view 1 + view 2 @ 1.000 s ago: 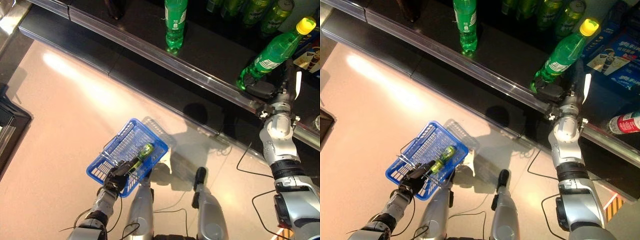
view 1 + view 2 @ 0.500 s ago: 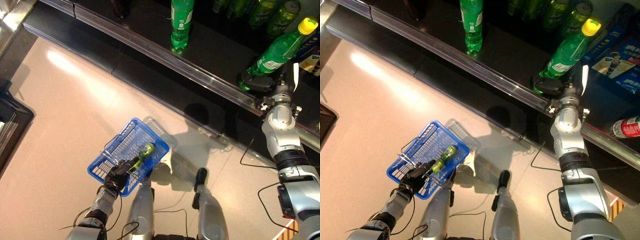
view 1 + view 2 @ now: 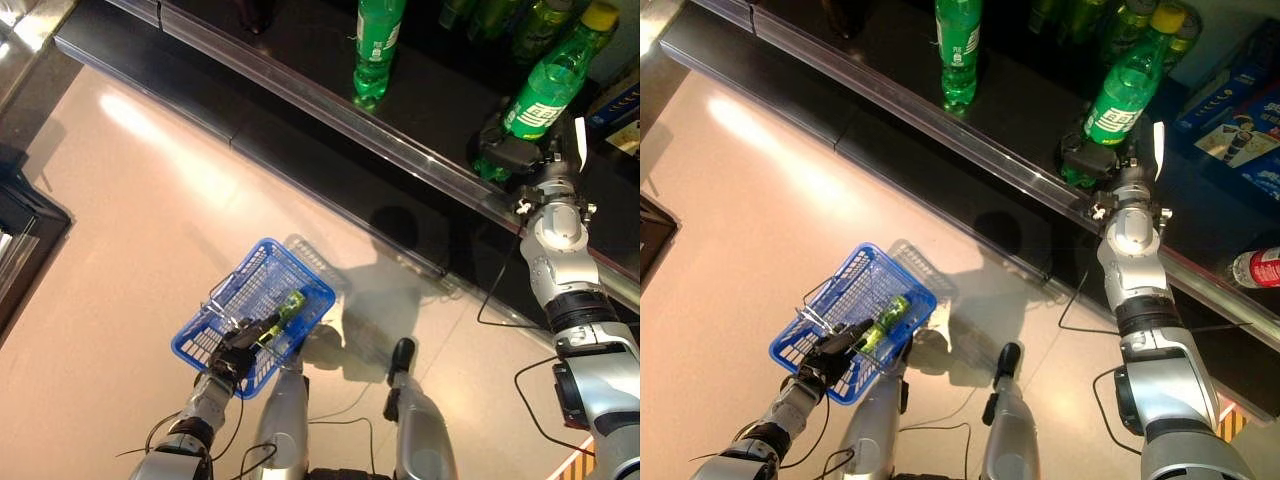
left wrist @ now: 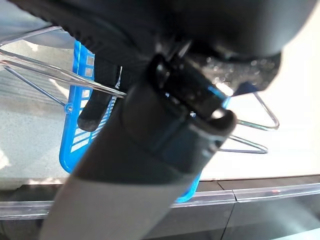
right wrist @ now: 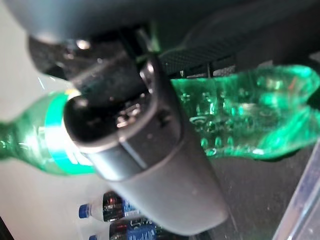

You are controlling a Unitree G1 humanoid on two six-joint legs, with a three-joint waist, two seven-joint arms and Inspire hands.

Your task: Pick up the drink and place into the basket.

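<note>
Right hand is closing round the green bottle, now tipped more upright above the shelf. Left hand grips the basket handle. Transfer pending.

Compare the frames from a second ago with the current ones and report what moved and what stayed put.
The right hand, closing on the green bottle with the yellow cap, has swung it from a strong tilt to nearly upright above the shelf. Unchanged: the left hand holds the blue basket by its handle, a small green bottle lies inside, and another green bottle stands on the shelf.
</note>
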